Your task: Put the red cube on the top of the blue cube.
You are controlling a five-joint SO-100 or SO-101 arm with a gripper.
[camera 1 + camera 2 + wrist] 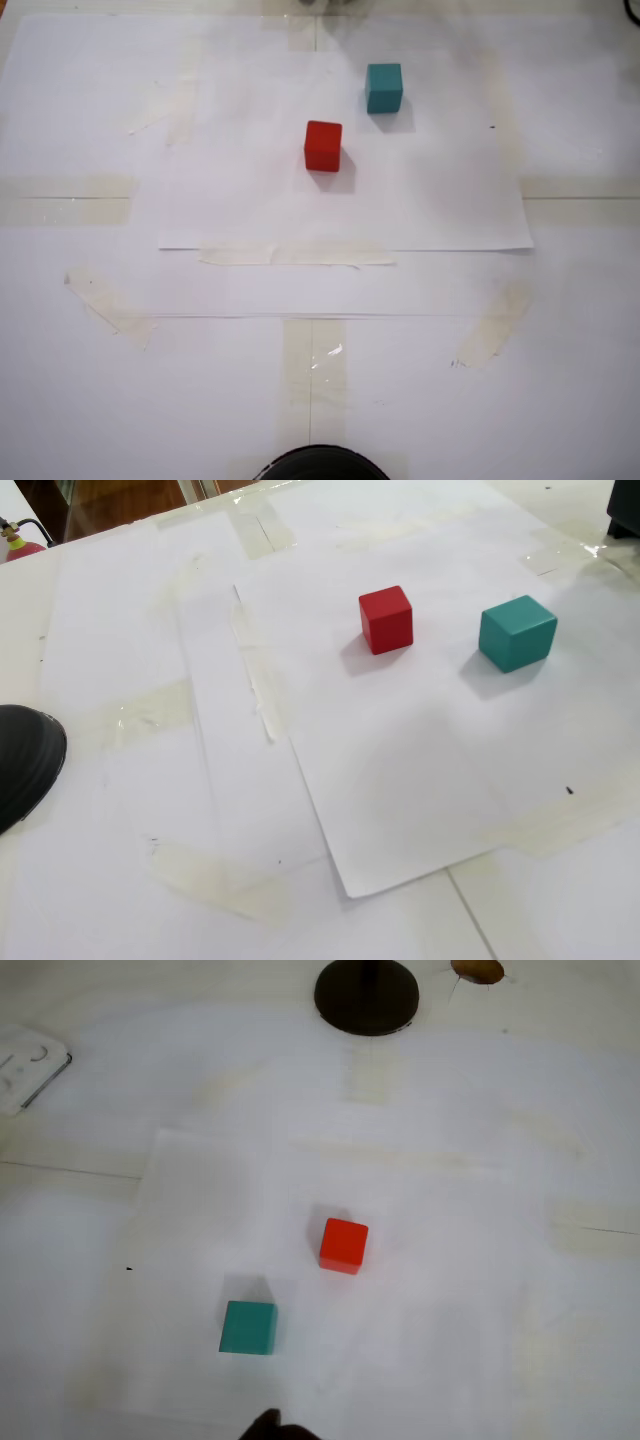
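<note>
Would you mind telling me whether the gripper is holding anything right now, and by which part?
Nothing is held: the red cube and the blue cube both sit free on the paper, apart.

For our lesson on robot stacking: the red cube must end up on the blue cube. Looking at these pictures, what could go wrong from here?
1. The red cube and blue cube sit apart but fairly close, so the claw closing on one might nudge the other.
2. Both rest on a loose-looking paper sheet with an untaped corner; a push could slide it.
3. The cubes match in size, so an off-centre placement may topple.
</note>
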